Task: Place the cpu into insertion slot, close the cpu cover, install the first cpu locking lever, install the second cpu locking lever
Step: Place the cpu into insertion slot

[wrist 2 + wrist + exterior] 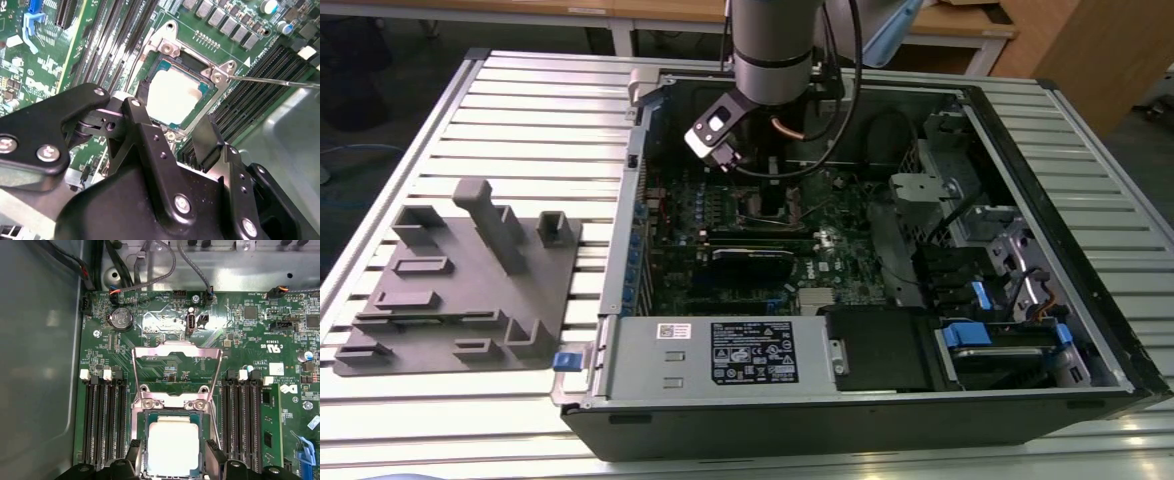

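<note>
The cpu (172, 447) lies flat in the insertion slot (141, 427) on the green motherboard, its pale metal top facing up; the second wrist view shows the cpu (175, 95) too. The cpu cover (176, 351) stands swung open beyond the slot, hinged at the slot's far edge. My gripper (167, 114) hovers just above the chip, open, one black finger (134, 452) on each side of it and a small gap to the chip on both sides. A thin locking lever (280, 81) sticks out raised beside the slot. In the exterior view the gripper (758, 168) reaches down into the open computer case.
The case (1014, 130) walls surround the board. Rows of black memory slots (102, 420) flank the socket on both sides. Cables (150, 270) run along the case wall beyond the cover. A grey plastic fixture (454, 270) lies on the slatted table at the exterior view's left.
</note>
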Available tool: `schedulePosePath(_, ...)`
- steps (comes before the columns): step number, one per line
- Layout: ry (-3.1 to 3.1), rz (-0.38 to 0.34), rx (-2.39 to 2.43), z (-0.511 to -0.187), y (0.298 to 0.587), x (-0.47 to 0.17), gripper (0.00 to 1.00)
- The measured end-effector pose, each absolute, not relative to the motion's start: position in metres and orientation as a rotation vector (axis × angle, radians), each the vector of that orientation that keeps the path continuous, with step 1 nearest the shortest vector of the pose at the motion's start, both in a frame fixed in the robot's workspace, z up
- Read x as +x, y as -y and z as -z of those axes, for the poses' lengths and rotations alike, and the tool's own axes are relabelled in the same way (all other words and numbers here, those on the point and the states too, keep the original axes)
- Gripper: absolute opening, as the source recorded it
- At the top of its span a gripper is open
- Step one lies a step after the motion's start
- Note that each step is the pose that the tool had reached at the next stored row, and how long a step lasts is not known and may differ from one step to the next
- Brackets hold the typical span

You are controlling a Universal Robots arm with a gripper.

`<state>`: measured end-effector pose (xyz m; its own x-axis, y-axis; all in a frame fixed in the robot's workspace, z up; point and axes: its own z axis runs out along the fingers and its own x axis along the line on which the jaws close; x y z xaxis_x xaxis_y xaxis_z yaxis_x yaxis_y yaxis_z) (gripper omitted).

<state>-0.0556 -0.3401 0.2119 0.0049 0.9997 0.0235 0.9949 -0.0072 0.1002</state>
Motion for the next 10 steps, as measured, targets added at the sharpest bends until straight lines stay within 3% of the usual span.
schedulePosePath(7, -2.174, -0.135, 2.187, -0.2127, 0.3401, -0.0556, 0.60)
schedulePosePath(9, -2.174, -0.135, 2.187, -0.2129, 0.3401, -0.0556, 0.47)
schedulePosePath(10, -2.174, -0.135, 2.187, -0.2130, 0.3401, -0.0556, 0.47)
